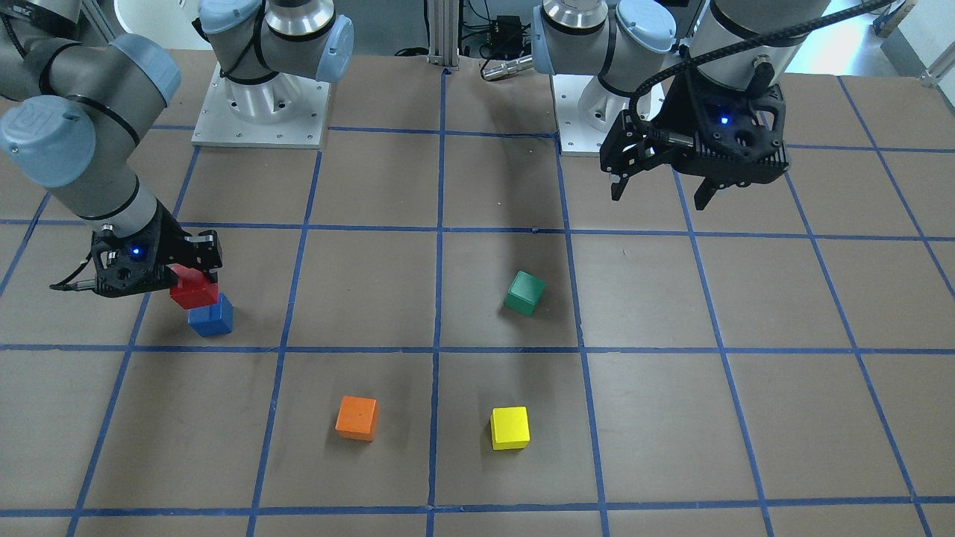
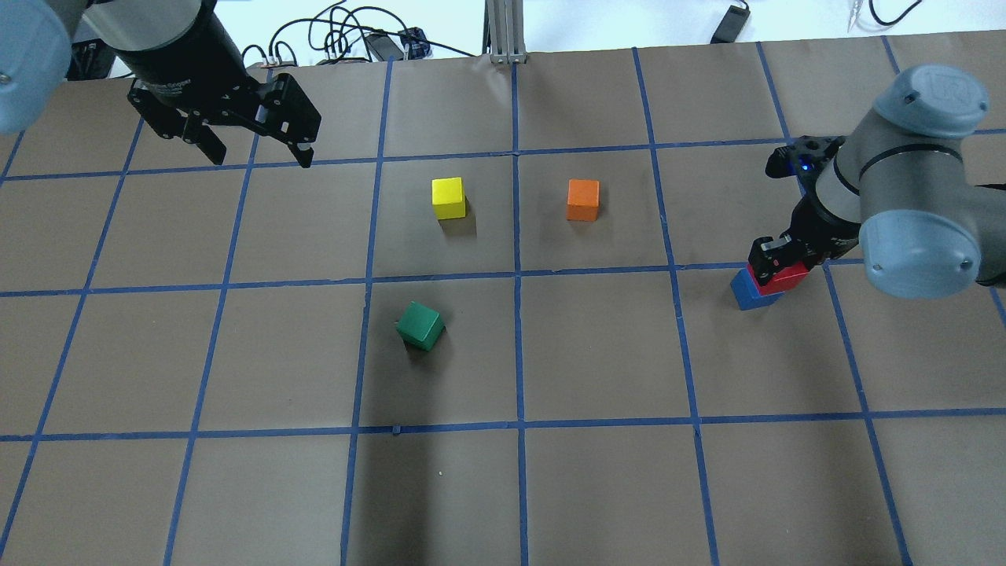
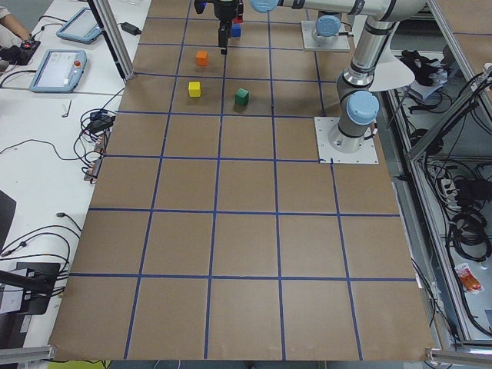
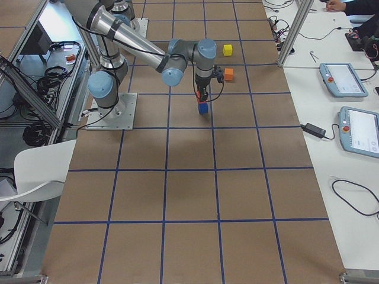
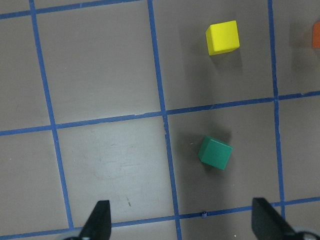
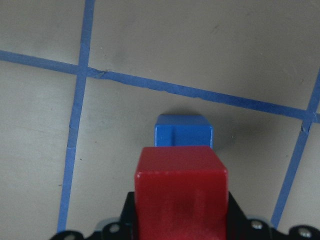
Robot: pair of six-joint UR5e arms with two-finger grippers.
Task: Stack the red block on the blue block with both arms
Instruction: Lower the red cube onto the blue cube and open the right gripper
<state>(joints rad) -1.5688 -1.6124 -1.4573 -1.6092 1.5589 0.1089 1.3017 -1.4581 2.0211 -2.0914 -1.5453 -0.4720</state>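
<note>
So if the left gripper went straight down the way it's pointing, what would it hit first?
Most likely the bare table. The left gripper hangs open, pointing down at it. The green block looks to lie just ahead of that line, though depth is hard to judge.

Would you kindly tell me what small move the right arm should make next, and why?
Probably ease the right pincer straight down a little. It is shut on the red block, which hangs right over the blue block. Whether the two touch is unclear, so opening now might let the red one drop and tip off.
</note>
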